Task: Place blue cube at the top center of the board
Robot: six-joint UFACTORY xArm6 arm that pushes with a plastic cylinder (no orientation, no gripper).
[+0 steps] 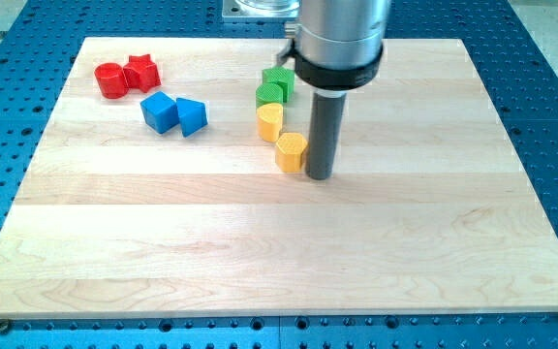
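The blue cube [159, 111] sits in the upper left part of the wooden board [279, 252], touching a blue triangular block [192, 116] on its right. My tip [320, 177] is down on the board near the centre, just right of a yellow hexagonal block [291, 152] and far to the right of the blue cube. The rod hangs from the grey arm head [337, 39] at the view's top.
A red cylinder [110, 80] and a red star block [142, 72] lie at the upper left. Two green blocks [279, 79] [270, 95] and two yellow blocks [269, 122] stand in a column left of the rod. Blue perforated table [550, 97] surrounds the board.
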